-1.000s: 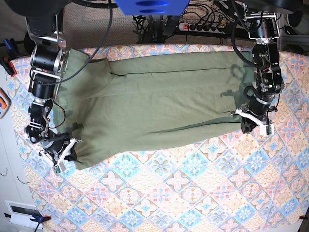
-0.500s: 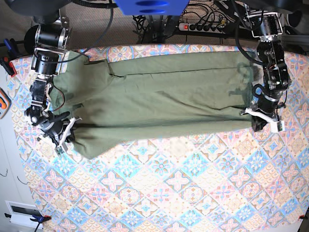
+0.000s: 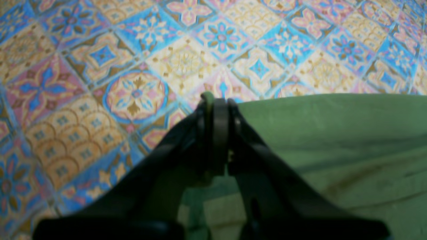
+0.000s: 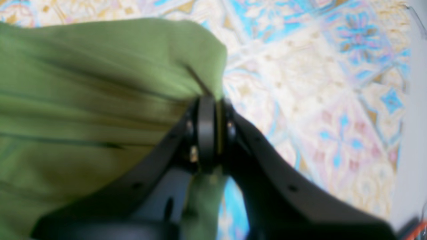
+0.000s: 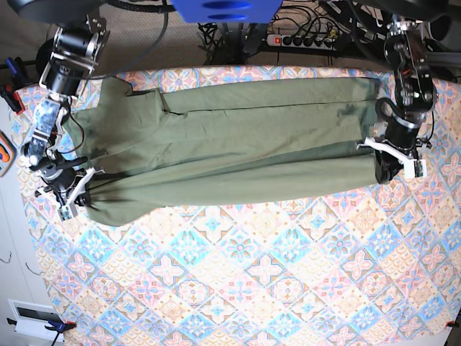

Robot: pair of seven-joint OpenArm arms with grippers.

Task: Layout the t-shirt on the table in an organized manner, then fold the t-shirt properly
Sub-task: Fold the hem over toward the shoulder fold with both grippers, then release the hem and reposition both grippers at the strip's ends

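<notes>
While the big worktop [image 5: 266,274] with its pink, blue and cream diamond tile pattern fills most of the base view, the soft olive-green short-sleeved t-shirt [image 5: 238,144] lies stretched sideways across its far half, long and wrinkly. Lots of bare patterned worktop shows on the near side of the shirt. The left claw [image 5: 392,169] is at the shirt's edge on the right of the base view, and its black fingers are pressed tight together with a bit of green cloth pinched between them. The right claw [image 5: 68,198] is at the other end of the shirt, on the left of that view, and it too is squeezed closed on a fold of the green cloth. Past the far edge of the worktop there is a white power strip [image 5: 306,40] with black plugs and a tangle of black cables [image 5: 223,32]. A blue part [image 5: 220,9] hangs at the top middle.
</notes>
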